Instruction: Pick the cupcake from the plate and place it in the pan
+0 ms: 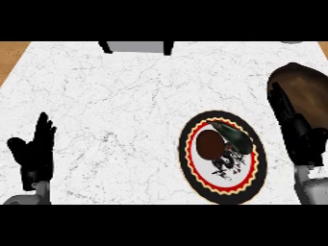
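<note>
While cupcake (210, 144) sits on plate (195, 175) – right hand (297, 129) beside

The white marbled bench (124, 96) carries a patterned plate (221, 190) at lower right and a brown pan (315, 96) near its right edge.

Left hand (35, 151) and right hand (297, 127) both open, fingers straight.
</note>
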